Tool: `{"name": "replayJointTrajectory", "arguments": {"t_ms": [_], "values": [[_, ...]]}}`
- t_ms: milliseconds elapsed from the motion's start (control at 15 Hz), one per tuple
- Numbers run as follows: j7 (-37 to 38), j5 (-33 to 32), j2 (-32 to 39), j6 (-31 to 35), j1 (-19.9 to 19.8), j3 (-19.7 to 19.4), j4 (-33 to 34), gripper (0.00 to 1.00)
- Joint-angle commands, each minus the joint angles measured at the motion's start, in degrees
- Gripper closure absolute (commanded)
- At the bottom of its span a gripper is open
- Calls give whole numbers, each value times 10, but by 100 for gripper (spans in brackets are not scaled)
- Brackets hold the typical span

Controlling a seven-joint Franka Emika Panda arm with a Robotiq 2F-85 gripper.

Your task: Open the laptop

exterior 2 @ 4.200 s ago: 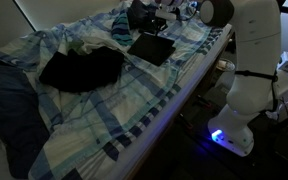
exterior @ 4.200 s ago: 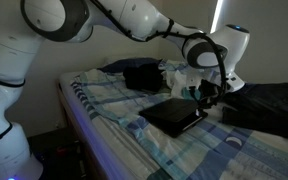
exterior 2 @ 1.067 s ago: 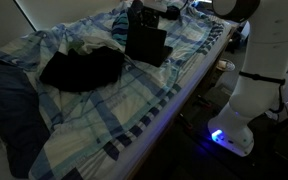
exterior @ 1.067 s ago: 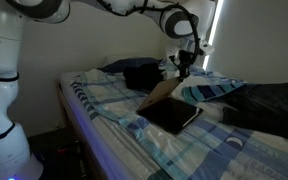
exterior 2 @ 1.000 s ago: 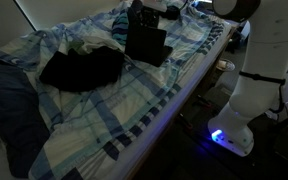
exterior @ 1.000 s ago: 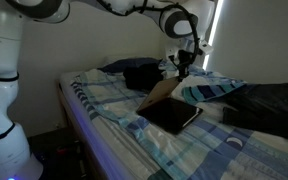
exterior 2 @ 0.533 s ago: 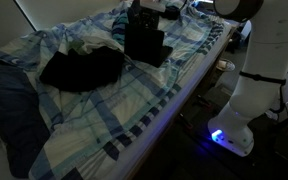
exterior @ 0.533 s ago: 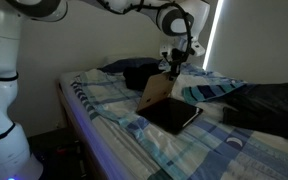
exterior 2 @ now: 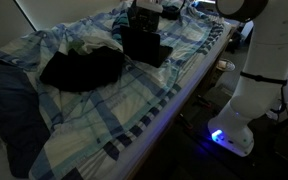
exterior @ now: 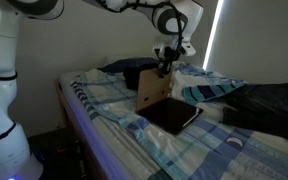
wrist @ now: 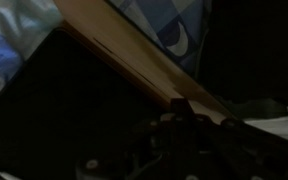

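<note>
The laptop sits on the plaid bed with its lid (exterior: 152, 90) raised nearly upright. The lid's brownish inner face shows above the black base (exterior: 176, 116). In an exterior view the laptop (exterior 2: 144, 46) shows as a dark upright slab. My gripper (exterior: 165, 68) is at the lid's top edge, and it also shows in an exterior view (exterior 2: 150, 12). In the wrist view the lid's brown edge (wrist: 124, 48) runs diagonally, with a dark fingertip (wrist: 181, 108) against it. The jaws are shut.
A lumpy black bag (exterior: 134, 74) lies behind the laptop. A black cloth (exterior 2: 82, 68) lies mid-bed, and large dark rumpled fabric lies at the bed's far end (exterior: 266, 104) (exterior 2: 9, 110). The robot base (exterior 2: 249, 95) stands beside the bed edge.
The lid has swung up from flat 4 seconds ago to nearly upright now. My gripper has moved up and back with its top edge.
</note>
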Motion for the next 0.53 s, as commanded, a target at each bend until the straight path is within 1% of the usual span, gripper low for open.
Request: {"name": "replayJointTrajectory", "arguments": {"t_ms": [0,467], "values": [[10,12,-30,-13,5,6,-41,100],[6,25,-36,-32,19,16,-62,100]]}}
